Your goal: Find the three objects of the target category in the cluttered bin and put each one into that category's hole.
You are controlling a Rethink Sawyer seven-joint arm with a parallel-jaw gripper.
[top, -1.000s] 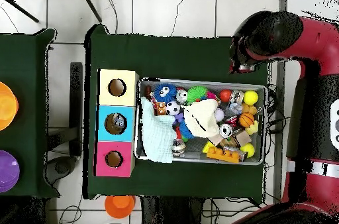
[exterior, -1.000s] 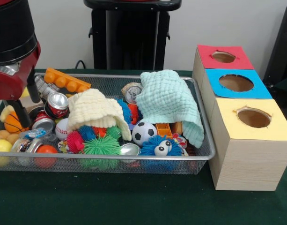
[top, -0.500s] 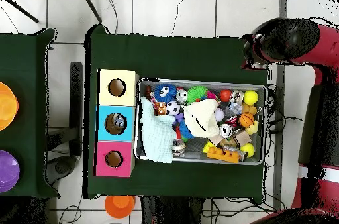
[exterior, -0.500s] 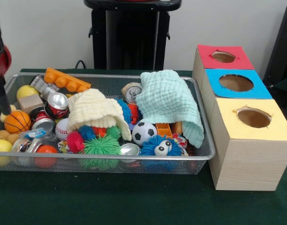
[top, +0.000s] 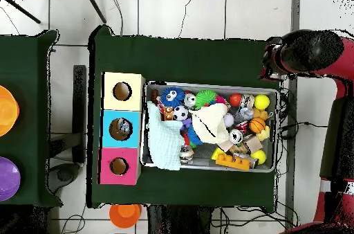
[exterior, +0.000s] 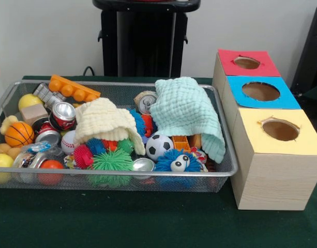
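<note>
Bin (exterior: 220, 173) of wire mesh sits on the green table (exterior: 148, 222), heaped with balls, cans and two cloths; three boxes with holes stand just beside it; gripper's jaw state cannot be told; arm (top: 308, 51) hangs off the bin's end.

Two cloths (exterior: 186, 111) cover part of the bin's (exterior: 122, 182) toys; the pincer's state is unreadable.

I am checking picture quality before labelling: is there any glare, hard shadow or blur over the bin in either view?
Front view: even, soft light; small highlights on the cans, no hard shadows, and the bin looks sharp. Overhead view: the bin is evenly lit, but its contents are too small to tell apart well.
</note>
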